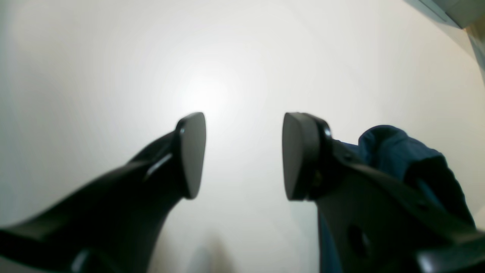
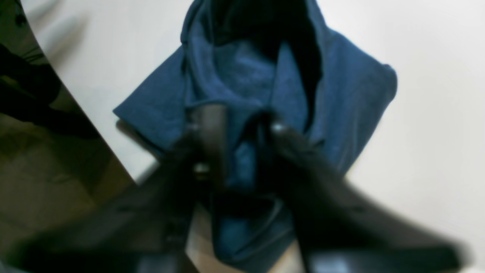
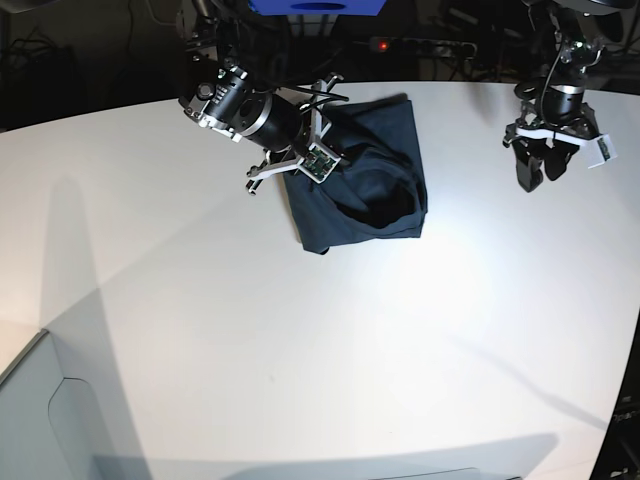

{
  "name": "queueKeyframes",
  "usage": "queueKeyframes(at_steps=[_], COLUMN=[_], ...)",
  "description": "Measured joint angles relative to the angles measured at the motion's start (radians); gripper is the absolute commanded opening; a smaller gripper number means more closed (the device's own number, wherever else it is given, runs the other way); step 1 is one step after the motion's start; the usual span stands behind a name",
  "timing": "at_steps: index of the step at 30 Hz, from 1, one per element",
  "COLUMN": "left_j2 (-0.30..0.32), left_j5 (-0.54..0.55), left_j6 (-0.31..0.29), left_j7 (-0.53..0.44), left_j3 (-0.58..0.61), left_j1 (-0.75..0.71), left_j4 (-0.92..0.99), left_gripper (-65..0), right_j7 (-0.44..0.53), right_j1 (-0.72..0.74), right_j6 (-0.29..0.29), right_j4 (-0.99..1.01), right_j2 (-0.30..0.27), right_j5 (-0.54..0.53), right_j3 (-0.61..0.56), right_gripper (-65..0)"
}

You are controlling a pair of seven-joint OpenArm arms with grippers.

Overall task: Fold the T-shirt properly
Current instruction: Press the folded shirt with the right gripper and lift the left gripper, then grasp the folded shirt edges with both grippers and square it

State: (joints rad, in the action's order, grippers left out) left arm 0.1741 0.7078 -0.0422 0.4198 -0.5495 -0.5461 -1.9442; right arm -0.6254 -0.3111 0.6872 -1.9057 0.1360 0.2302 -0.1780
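White tabletop (image 3: 300, 380) carries the navy T-shirt (image 3: 365, 180), bunched in a heap near its far edge. Right end effector (image 2: 237, 125) is clamped on a fold of the cloth. Left end effector (image 1: 244, 155) hangs well apart, jaws spread and holding nothing.

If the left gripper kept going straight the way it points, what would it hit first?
Probably the bare white table. The left gripper is open and empty, with only tabletop between its fingers; the T-shirt lies off to one side. Depth is unclear.
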Motion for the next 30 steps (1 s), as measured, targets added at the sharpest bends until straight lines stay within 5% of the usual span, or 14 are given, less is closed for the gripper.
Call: queueKeyframes(at_steps=[12,20,30], left_j2=[-0.024,-0.024,-0.025], left_j5=[0.000,0.000,0.000], left_j6=[0.000,-0.003,-0.004], left_j7=[0.000,-0.003,0.003], left_j3=[-0.005,-0.056,-0.126], left_j1=[-0.005,-0.005,-0.005], left_j4=[-0.006,-0.007,-0.007], left_gripper=[-33.7,-33.7,-33.6], right_j7=[0.000,-0.003,-0.006], right_j1=[-0.008,0.025,0.060], right_j6=[0.000,0.000,0.000], right_j4=[-0.035,0.043,0.109], right_j2=[-0.003,-0.057,-0.053], right_j5=[0.001,0.002,0.002], right_j3=[-0.175,-0.347,-0.372], right_gripper=[-64.7,-63.9,-30.7])
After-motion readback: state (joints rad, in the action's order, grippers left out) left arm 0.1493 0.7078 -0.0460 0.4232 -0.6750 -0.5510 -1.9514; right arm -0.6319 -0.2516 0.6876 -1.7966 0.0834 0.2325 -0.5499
